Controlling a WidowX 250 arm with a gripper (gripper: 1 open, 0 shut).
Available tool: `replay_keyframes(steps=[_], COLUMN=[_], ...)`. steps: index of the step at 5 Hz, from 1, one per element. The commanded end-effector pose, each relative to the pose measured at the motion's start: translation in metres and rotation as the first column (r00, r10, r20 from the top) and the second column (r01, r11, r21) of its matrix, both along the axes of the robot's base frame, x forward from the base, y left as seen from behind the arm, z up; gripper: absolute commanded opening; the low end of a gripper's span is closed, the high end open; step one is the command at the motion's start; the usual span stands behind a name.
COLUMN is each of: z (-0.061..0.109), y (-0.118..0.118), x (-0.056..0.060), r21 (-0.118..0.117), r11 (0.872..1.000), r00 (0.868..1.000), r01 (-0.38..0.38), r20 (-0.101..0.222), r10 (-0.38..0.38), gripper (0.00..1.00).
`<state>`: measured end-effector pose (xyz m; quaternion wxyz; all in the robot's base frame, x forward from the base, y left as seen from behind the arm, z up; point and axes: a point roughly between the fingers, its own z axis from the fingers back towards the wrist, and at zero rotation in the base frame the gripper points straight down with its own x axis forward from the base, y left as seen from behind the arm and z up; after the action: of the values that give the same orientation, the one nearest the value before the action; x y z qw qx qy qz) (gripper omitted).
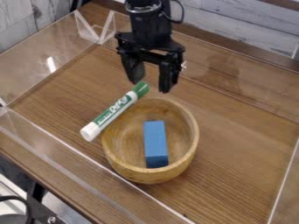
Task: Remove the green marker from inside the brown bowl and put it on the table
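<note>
The green marker (114, 114) leans across the left rim of the brown bowl (190, 154). If the gripper (153, 86) bumps it while shutting, it might roll into the bowl. The gripper hangs over the bowl's far edge, fingers pointing down and spread wide apart, holding nothing.

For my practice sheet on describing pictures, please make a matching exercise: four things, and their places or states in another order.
Things
1. green marker
2. blue block
3. brown bowl
4. end effector

Places or states
A. holds the block
B. inside the bowl
C. slim, green barrel, leaning across the bowl's rim
D. at the far side of the bowl

Pairs: 1-C, 2-B, 3-A, 4-D
</note>
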<state>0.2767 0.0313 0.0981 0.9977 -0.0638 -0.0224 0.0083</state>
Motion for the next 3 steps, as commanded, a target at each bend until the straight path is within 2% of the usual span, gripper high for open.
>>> replay_keyframes(steps=[1, 3], z=[0.0256, 0.0325], y=[0.0079, 0.0146], x=[0.0088, 0.0075], r21=[0.015, 0.009], r11=[1.0, 1.0], r00=[0.996, 0.993], r01=[-0.013, -0.007], r20=[0.091, 0.118], r10=[0.011, 0.006], gripper=[1.0, 1.0])
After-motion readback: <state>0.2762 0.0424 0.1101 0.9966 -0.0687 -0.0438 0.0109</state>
